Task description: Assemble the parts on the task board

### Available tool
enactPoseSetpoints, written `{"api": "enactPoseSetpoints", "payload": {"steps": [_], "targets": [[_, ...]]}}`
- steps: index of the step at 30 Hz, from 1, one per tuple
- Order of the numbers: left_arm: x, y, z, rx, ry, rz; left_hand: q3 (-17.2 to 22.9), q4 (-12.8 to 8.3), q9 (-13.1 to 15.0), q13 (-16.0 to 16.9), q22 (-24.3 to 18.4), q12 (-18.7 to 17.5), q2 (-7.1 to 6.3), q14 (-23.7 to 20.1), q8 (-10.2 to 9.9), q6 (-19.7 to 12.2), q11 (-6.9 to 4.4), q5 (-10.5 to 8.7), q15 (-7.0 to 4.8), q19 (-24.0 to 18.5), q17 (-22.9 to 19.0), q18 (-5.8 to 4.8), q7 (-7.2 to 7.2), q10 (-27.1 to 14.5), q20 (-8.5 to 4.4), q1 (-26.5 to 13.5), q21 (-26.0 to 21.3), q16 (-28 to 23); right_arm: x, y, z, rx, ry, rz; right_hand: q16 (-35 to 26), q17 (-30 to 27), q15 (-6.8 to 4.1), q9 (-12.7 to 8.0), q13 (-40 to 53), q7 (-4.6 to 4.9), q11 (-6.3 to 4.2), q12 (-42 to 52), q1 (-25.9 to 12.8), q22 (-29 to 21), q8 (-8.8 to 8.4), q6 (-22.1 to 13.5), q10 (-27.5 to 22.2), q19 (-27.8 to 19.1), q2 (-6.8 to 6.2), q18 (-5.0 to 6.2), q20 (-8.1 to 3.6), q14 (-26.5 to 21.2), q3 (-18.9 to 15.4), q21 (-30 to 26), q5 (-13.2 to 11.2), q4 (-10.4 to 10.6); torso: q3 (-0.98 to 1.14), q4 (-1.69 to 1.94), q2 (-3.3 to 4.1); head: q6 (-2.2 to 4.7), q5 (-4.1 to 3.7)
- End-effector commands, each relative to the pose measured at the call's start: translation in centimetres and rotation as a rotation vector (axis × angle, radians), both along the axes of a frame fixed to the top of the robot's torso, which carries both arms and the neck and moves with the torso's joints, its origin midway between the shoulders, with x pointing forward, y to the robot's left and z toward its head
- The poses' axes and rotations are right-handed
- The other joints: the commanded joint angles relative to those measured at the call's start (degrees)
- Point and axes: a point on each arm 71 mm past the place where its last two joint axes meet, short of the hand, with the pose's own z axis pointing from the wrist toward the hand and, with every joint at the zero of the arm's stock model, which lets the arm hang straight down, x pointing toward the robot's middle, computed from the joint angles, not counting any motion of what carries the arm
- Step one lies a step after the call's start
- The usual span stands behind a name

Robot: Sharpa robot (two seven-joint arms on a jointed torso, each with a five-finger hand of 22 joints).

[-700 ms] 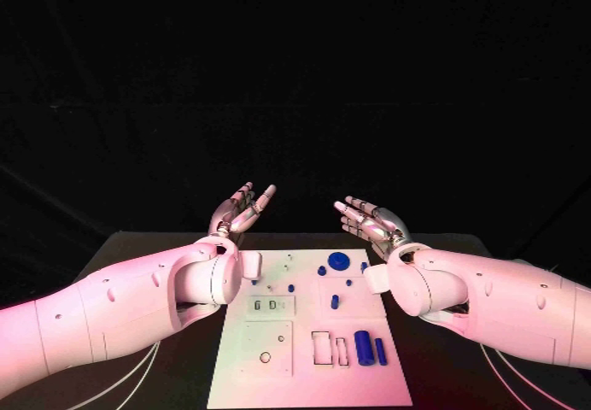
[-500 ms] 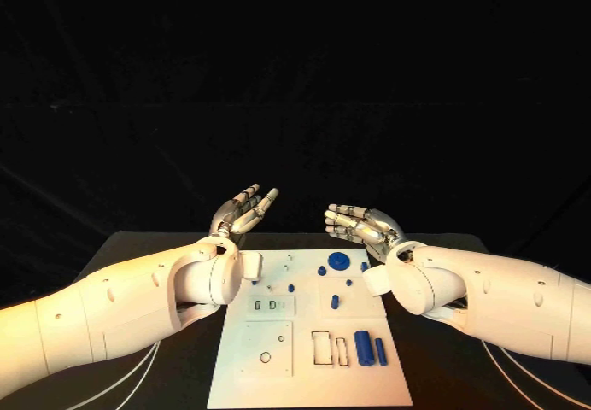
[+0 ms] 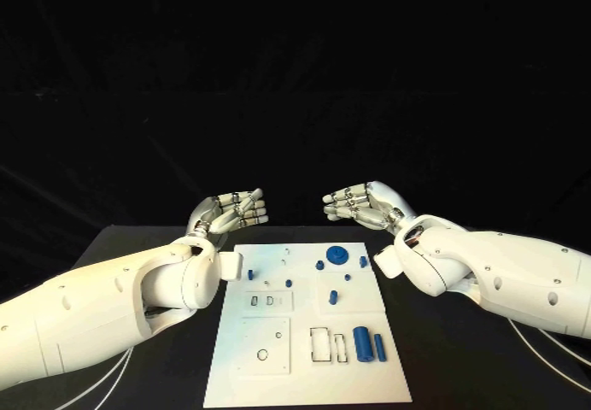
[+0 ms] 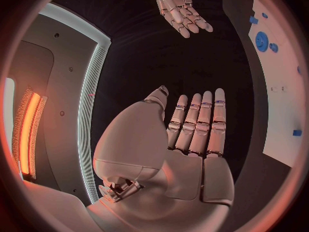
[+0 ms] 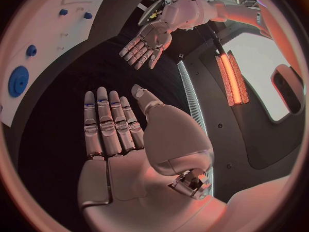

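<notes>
Left hand (image 3: 228,213) and right hand (image 3: 361,205) both empty, fingers apart, hovering past the task board's (image 3: 308,376) far edge. Blue parts (image 3: 337,254) lie nearer the right hand; untouched.

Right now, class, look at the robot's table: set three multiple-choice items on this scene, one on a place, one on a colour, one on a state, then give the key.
1. Where does the large round part lie on the task board?
A. near the far edge
B. near the near edge
C. off the board, on the table

2. What colour are the loose parts?
A. red
B. blue
C. green

3. What are the two hands doing?
A. each grips a part
B. both press on the board
C. both held up beyond the board's far edge, holding nothing

Key: 1 A, the large round part sits by the far edge of the task board. 2 B, it and the cylinder are blue. 3 C, the left hand and right hand hover with fingers apart, holding nothing.
</notes>
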Motion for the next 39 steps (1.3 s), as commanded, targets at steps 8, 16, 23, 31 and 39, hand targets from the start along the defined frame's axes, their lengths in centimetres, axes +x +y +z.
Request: {"api": "enactPoseSetpoints", "payload": {"steps": [8, 16, 23, 31, 39], "targets": [[-1.1, 0.7, 1.9, -0.028, -0.046, -0.108, 0.9, -1.7, -0.9, 0.3, -1.2, -1.2, -0.75, 7.6, -1.3, 5.3, -2.13, 0.05, -2.14, 4.4, 0.5, 0.84, 0.05, 8.1, -1.21, 2.6, 0.5, -0.8, 0.3, 0.5, 1.0, -0.402, -0.14, 0.094, 1.3, 1.9, -4.34, 0.4, 0.5, -2.28, -3.51, -1.7, -1.1, 2.1, -0.53, 9.0, 11.7, 13.3, -5.46, 0.87, -4.48, 13.9, 8.1, 7.2, -1.3, -4.7, 0.24, 0.29, 3.53, 0.68, -0.42], [-2.6, 0.9, 3.9, -0.04, -0.079, -0.19, 1.5, -2.3, -0.9, 0.3, -1.4, -1.9, -1.74, 9.6, -1.9, 6.8, -2.82, 0.04, -2.84, 5.9, 1.1, 0.8, -0.57, 10.6, -1.85, 3.5, 0.8, -0.9, 0.9, 0.8, 1.5, -0.755, -0.248, 0.112, 6.7, 6.9, -7.95, 0.9, 1.6, -4.08, -5.71, -1.4, -1.4, 7.1, -0.09, 11.7, 15.1, 22.1, -7.79, 0.78, -8.28, 24.9, 6.7, 16.4, -1.3, -4.9, 0.06, 0.64, 6.38, 1.18, -1.14], [-3.9, 0.9, 4.9, -0.054, -0.091, -0.227, 1.6, -2.5, -1.0, 0.2, -1.4, -2.3, -2.14, 10.2, -2.2, 7.0, -2.89, 0.02, -2.98, 6.2, 1.3, 0.8, -0.63, 10.9, -1.98, 3.6, 0.9, -0.9, 0.9, 1.6, 1.7, -0.908, -0.339, 0.112, 15.2, 14.9, -9.15, 0.8, 2.3, -4.69, -6.3, -2.1, -2.3, 11.6, -1.14, 11.6, 13.3, 25.5, -9.2, 0.67, -10.01, 29.2, 6.3, 23.2, -1.2, -3.8, 0.0, 0.97, 8.17, 1.47, -1.58], [-4.7, 0.7, 5.8, -0.061, -0.102, -0.249, 1.5, -2.4, -1.0, 0.2, -1.5, -2.7, -2.37, 10.2, -2.4, 7.0, -2.8, -0.02, -2.92, 6.3, 1.3, 0.76, -0.56, 10.8, -1.99, 3.4, 0.8, -1.1, 0.9, 2.5, 1.7, -1.005, -0.397, 0.117, 38.6, 35.1, -9.36, 0.9, 3.5, -4.92, -6.15, -1.7, -2.3, 34.4, -1.96, 11.3, 10.7, 31.9, -10.0, -2.02, -10.26, 29.0, 6.8, 42.3, -0.7, -2.1, -0.06, 1.22, 9.55, 1.72, -1.83], [-4.8, 0.8, 6.3, -0.063, -0.11, -0.249, 1.5, -2.3, -1.0, 0.1, -1.6, -3.0, -2.46, 10.0, -2.7, 6.9, -2.7, -0.02, -2.83, 6.2, 1.3, 0.73, -0.47, 10.7, -1.98, 3.2, 0.7, -1.4, 1.0, 3.0, 1.5, -1.048, -0.41, 0.127, 51.0, 47.1, -9.19, 1.1, 4.2, -4.86, -6.05, -1.4, -1.8, 45.8, -2.25, 11.2, 9.4, 33.6, -10.6, -3.32, -9.94, 28.3, 7.7, 51.0, 0.0, -1.0, -0.02, 1.46, 10.42, 1.85, -1.95]]}}
